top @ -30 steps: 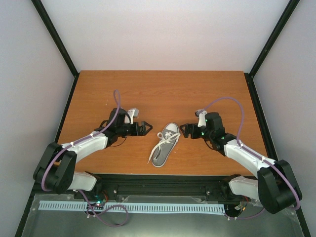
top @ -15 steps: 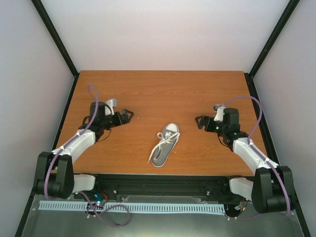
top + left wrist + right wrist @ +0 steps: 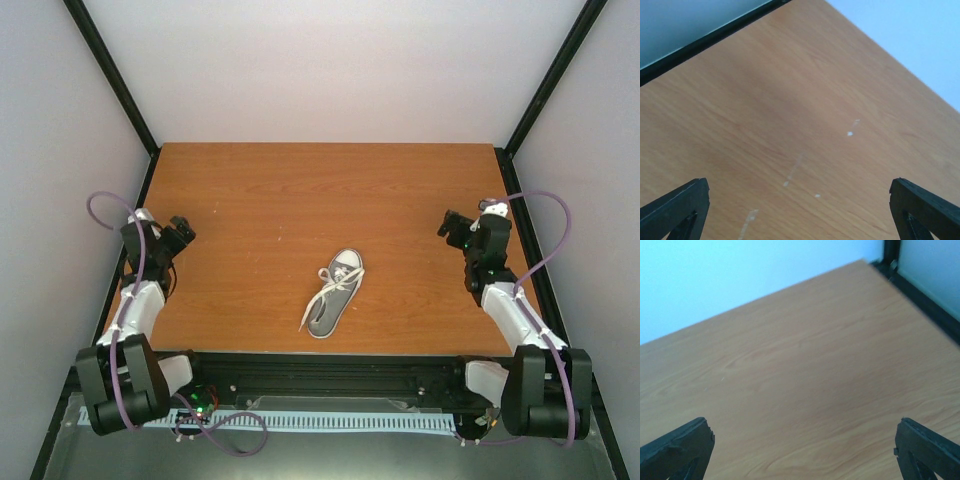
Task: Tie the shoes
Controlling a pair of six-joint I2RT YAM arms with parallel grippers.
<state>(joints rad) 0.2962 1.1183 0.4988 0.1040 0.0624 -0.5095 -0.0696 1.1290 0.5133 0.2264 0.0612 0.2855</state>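
Top view: small grey canvas low-top sneaker (image 3: 333, 292) with white rubber toe cap lies on the orange-brown wooden table (image 3: 330, 185), toe pointing away from the arm bases, heel towards them; long white laces (image 3: 322, 296) cross over the tongue and one strand trails down the sneaker's left side to the heel, can't tell if any knot is set. Left gripper (image 3: 183, 231) is well off to the sneaker's left and right gripper (image 3: 447, 224) is well off to the sneaker's right, neither touching it. Left wrist view: only bare wood with a few pale specks, black fingertips (image 3: 682, 205) at the two bottom corners, so the jaws are spread wide with nothing held; sneaker not in this view. Right wrist view: same story, black fingertips (image 3: 680, 445) at the bottom corners, wide apart and empty, plain wood and a pale wall beyond, no sneaker. Risks as I judge them: neither wrist camera sees the sneaker, so any reach back in starts blind and could clip the toe cap or sole rim and shove the sneaker round; it looks small and light with nothing pinning it, so a one-sided tug on a lace would likely drag or spin it instead of tightening; the trailing strand lies flat on the wood close against the sneaker's left side, so a pinch may scrape the table, miss, or catch canvas; thin lace could slip from the pads mid-pull and undo any loop
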